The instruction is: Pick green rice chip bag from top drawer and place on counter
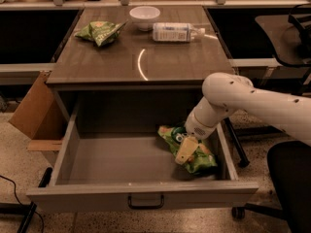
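The green rice chip bag lies in the right part of the open top drawer, on its floor. My gripper reaches down from the white arm into the drawer and is right on top of the bag; one pale finger shows across the bag. The counter is above the drawer. The drawer's dark bar handle is at the front.
On the counter stand a smaller green bag at the far left, a white bowl and a lying plastic bottle. A cardboard box leans left of the drawer. A dark office chair is at the right.
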`<state>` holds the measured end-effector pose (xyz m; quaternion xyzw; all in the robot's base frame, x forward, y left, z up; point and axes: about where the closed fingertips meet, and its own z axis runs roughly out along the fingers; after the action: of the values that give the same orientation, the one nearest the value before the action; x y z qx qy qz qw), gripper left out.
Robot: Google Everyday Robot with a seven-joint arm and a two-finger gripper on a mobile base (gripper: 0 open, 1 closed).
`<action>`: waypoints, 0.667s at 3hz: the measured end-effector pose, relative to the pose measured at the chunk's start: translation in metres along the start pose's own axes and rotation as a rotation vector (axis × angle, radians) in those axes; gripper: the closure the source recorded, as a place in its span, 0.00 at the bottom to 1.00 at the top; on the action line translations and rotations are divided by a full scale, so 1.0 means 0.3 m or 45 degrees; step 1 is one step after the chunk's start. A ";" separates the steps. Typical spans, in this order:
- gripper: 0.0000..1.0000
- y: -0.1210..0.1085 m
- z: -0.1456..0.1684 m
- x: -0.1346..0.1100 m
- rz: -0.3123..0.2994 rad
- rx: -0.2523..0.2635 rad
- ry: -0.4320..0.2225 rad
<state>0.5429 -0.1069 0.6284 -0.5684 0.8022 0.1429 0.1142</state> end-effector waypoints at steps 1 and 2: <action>0.42 -0.005 0.037 0.023 -0.028 0.007 0.039; 0.65 0.000 0.046 0.023 -0.037 0.007 0.045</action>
<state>0.5409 -0.1079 0.6131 -0.5821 0.7961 0.1290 0.1037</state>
